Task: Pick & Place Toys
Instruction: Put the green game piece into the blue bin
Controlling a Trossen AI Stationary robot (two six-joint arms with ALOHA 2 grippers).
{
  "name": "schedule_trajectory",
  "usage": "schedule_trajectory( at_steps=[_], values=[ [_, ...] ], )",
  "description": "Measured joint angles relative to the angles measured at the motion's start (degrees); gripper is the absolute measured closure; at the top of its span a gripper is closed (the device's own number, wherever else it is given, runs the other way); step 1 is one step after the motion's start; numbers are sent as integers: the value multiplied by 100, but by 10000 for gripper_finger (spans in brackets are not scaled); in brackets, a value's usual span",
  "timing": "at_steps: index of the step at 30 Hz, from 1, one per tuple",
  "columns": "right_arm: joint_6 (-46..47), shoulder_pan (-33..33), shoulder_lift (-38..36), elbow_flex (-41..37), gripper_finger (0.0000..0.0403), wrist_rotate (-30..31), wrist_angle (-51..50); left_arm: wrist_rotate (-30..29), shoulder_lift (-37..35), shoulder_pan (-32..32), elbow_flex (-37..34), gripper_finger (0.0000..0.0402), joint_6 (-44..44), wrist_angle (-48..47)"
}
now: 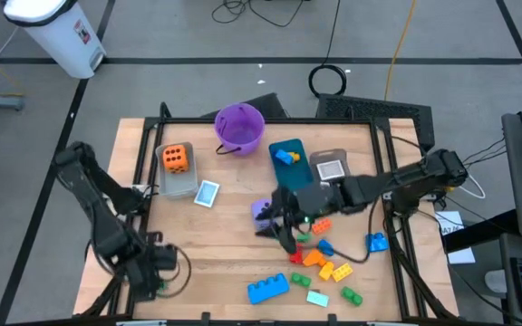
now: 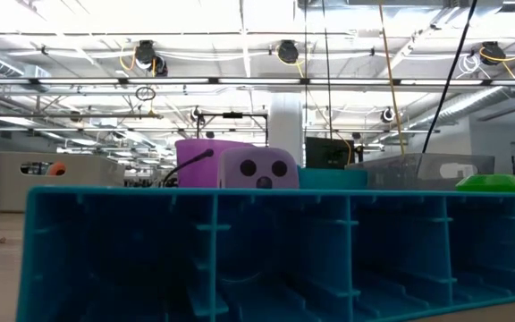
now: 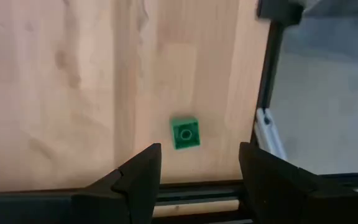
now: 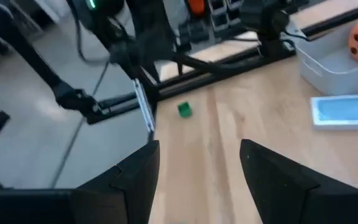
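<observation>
right hand (image 1: 284,234) open beside purple die (image 1: 262,210); left hand (image 3: 197,180) open.

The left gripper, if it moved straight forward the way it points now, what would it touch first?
Most likely the small green brick, lying alone on the wooden table just ahead of the open left gripper, roughly centred between its fingers. Depth is unclear, so the fingers may meet the table instead.

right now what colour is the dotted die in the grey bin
Orange with dark dots, clearest in the high view.
</observation>
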Motion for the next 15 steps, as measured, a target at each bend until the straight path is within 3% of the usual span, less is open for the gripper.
schedule_trajectory(
  at_steps=[8, 15],
  values=[
    [663, 1030, 2, -818, 188, 1502, 1801, -71, 734, -628, 0, 179, -507, 209],
    [1351, 1686, 2, -1464, 188, 2663, 2556, -427, 1040, -927, 0, 179, -655, 195]
  ],
)
